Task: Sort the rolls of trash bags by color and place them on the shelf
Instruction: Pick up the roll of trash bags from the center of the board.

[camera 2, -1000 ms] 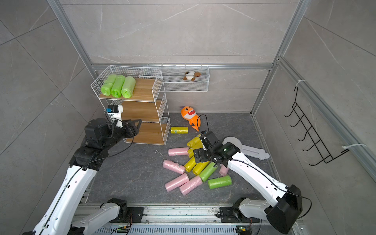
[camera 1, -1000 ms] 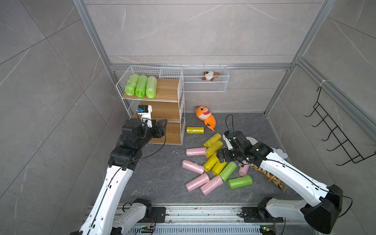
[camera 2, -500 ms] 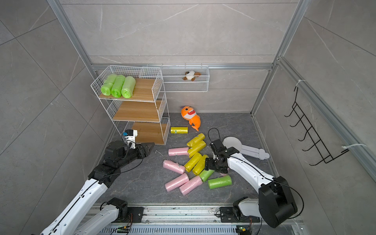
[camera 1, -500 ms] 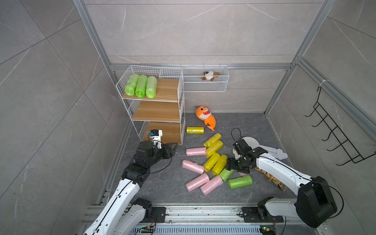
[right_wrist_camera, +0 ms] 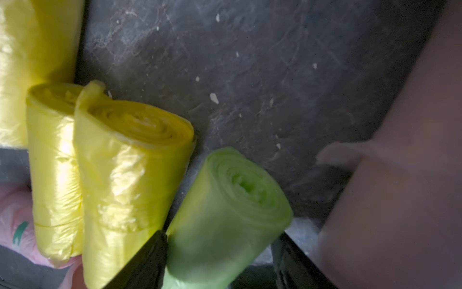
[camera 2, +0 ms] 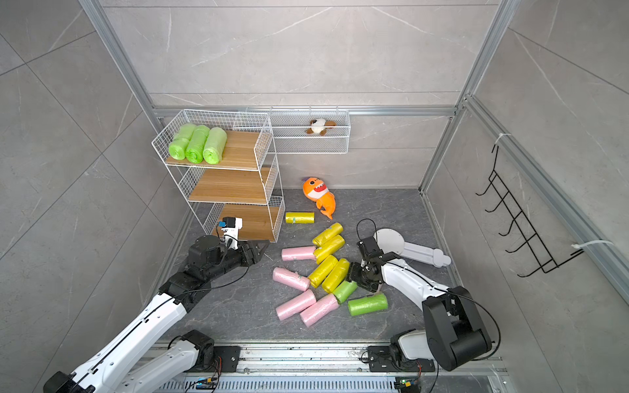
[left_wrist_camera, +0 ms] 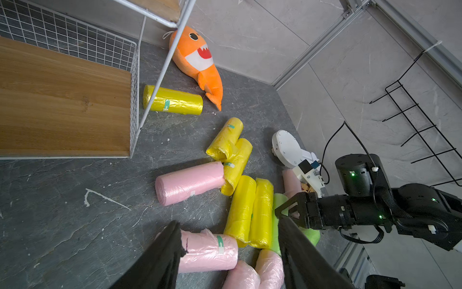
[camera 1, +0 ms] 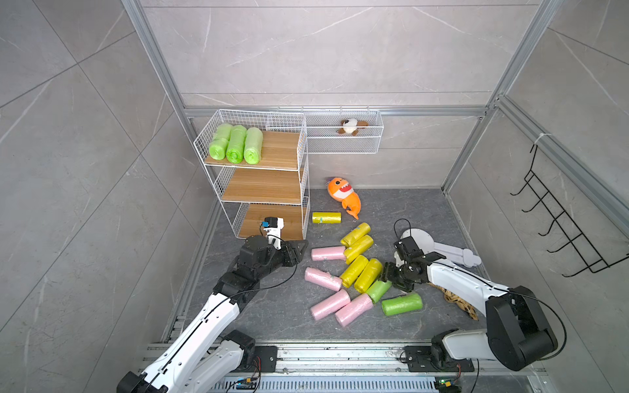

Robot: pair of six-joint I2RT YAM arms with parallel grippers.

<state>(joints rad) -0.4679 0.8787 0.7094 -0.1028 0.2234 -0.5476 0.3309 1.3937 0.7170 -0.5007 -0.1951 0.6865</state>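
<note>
The left end effector (camera 1: 303, 251), jaws apart, is being lowered from the shelf (camera 1: 265, 185); right end effector (camera 1: 384, 277) is being narrowed around the lower-centre lime green roll (camera 1: 377, 291), clamping unclear; bare floor (camera 1: 272, 313) lower left.

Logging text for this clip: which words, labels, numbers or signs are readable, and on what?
No words or numbers can be read.
On the yellow roll, teal label: too small to read.
On the pink roll, teal sticker: blurred, unreadable.
</note>
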